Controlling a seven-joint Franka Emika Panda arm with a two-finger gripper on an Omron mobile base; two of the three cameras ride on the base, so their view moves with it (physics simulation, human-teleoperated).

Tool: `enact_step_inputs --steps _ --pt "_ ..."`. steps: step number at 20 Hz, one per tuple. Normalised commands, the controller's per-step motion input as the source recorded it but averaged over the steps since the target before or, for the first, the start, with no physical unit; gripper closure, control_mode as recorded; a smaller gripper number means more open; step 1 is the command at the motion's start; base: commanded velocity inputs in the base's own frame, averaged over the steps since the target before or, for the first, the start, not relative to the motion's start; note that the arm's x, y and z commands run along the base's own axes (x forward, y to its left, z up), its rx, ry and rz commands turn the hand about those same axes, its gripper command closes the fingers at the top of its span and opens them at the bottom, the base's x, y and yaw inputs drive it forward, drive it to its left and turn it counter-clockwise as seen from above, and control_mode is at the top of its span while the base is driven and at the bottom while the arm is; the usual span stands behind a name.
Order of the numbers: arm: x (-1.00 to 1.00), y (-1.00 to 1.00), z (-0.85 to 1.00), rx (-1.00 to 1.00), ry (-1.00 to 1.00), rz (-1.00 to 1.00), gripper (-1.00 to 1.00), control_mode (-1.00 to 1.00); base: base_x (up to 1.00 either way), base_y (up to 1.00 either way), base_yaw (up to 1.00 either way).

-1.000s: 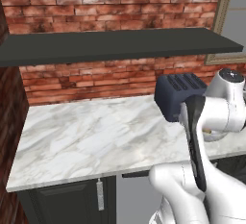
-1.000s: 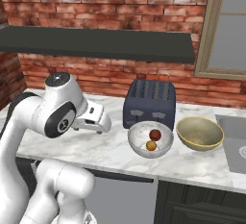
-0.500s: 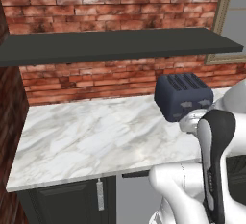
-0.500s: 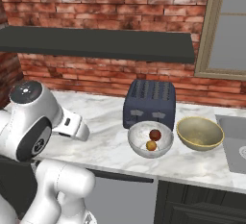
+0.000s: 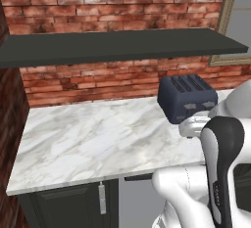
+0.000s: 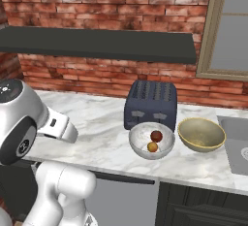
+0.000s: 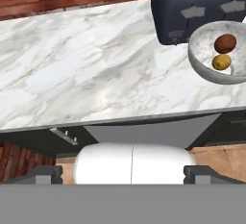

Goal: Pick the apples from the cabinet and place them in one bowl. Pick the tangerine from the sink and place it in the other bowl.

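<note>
The pale grey-white bowl (image 6: 138, 147) sits on the counter in front of the toaster and holds both apples, the dark red one (image 6: 156, 136) and the yellow-orange one (image 6: 152, 147). In the hand view this bowl (image 7: 202, 64) is at the upper right with the red apple (image 7: 225, 43) and the yellow apple (image 7: 221, 62) in it. To its right stands the tan-olive bowl (image 6: 201, 134), with nothing in it. The grey sink (image 6: 232, 133) is cut off by the right edge; the tangerine is out of view. The dark shelf board (image 6: 97, 44) is bare. My gripper (image 7: 124, 175) is open and holds nothing, back over the counter's front edge, left of the bowls.
A dark blue toaster (image 5: 187, 97) stands against the brick wall behind the pale bowl. The marble counter (image 5: 93, 139) stretches left to a brick side wall. Dark cabinet doors (image 5: 68, 205) lie below the counter. A window frame (image 6: 213, 31) rises at the right.
The arm has swung back and to the left, away from the pale bowl, and the hand now sits lower by the counter's front edge. Both apples stay in the bowl.
</note>
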Motion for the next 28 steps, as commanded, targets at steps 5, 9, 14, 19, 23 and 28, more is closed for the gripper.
enact_step_inputs --steps 5,9,14,19,23,28 --pt "0.0 0.0 0.0 0.0 0.0 0.0 -1.0 -1.0 0.0 0.0 0.0" --pt "0.0 0.0 0.0 0.0 0.0 0.0 -1.0 1.0 -0.36 0.0 0.0" --pt "0.0 0.0 0.0 0.0 0.0 0.0 -1.0 1.0 -0.97 0.0 0.0" --pt "0.0 0.0 0.0 0.0 0.0 0.0 -1.0 1.0 -0.12 -0.46 -0.02" --pt "0.0 0.0 0.0 0.0 0.0 0.0 -1.0 1.0 0.0 -0.96 0.0" --pt "0.0 0.0 0.0 0.0 0.0 0.0 -1.0 1.0 0.01 -1.0 0.0"
